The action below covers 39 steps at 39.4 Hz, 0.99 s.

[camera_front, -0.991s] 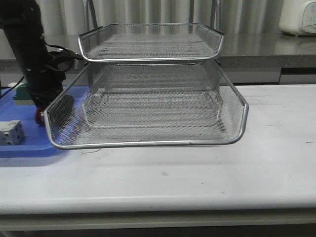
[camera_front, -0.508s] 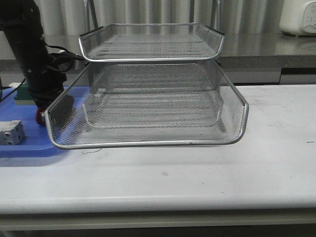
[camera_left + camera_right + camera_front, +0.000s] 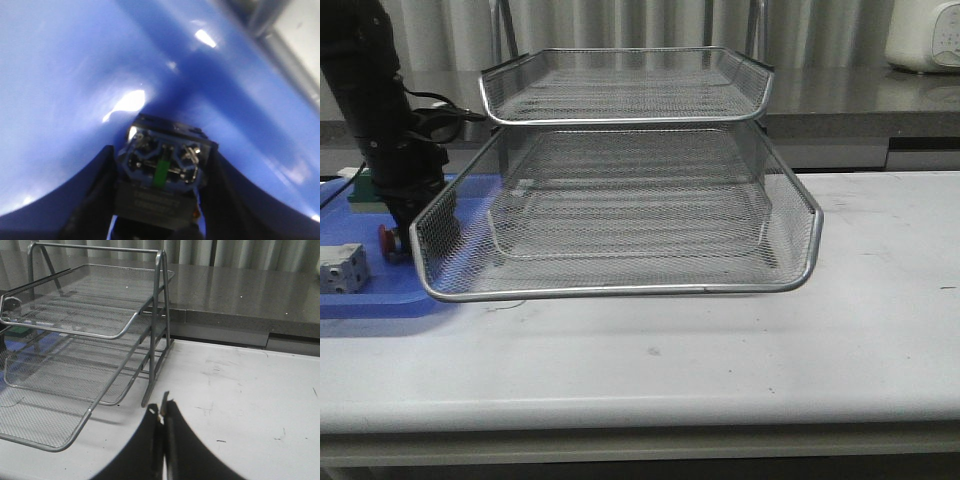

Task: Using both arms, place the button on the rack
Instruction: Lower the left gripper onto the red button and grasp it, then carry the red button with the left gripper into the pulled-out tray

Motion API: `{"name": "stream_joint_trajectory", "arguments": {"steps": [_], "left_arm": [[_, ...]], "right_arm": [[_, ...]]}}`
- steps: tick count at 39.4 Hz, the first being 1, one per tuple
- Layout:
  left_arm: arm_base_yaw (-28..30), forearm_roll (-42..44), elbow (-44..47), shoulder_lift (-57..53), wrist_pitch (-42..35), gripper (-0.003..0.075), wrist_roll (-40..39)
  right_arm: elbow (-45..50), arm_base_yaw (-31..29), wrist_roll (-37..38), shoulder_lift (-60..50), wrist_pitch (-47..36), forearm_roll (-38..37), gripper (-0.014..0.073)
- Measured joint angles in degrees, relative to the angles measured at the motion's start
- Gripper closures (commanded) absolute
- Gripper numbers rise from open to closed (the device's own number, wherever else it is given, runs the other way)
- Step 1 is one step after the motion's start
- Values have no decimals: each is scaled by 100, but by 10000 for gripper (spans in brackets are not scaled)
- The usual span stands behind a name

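My left gripper hangs over the blue tray, just left of the rack, and is closing on the button. Only the button's red head shows left of the fingers in the front view. In the left wrist view the button's black-and-grey body sits between the two dark fingers of the left gripper. The two-tier silver wire-mesh rack stands mid-table and also shows in the right wrist view. My right gripper is shut and empty over bare table, right of the rack's posts; it is outside the front view.
A flat blue tray lies at the left, also seen in the left wrist view. It holds a white-grey cube and a green block. A grey counter runs behind, with a white appliance at the far right.
My left gripper has partly closed on the button; the red head now sits farther from the rack's corner. The rack has not moved.
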Motion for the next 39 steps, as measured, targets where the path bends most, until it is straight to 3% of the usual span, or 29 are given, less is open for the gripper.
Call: {"name": "stream_joint_trajectory", "arguments": {"steps": [9, 20, 32, 39], "left_arm": [[386, 135, -240, -89, 515, 537, -96], [531, 113, -285, -718, 980, 617, -141], [461, 87, -285, -1613, 1128, 617, -390], [32, 96, -285, -2266, 1168, 617, -402]], "right_arm": [[0, 0, 0, 0, 0, 0, 704], [0, 0, 0, 0, 0, 0, 704], [0, 0, 0, 0, 0, 0, 704], [0, 0, 0, 0, 0, 0, 704]]}}
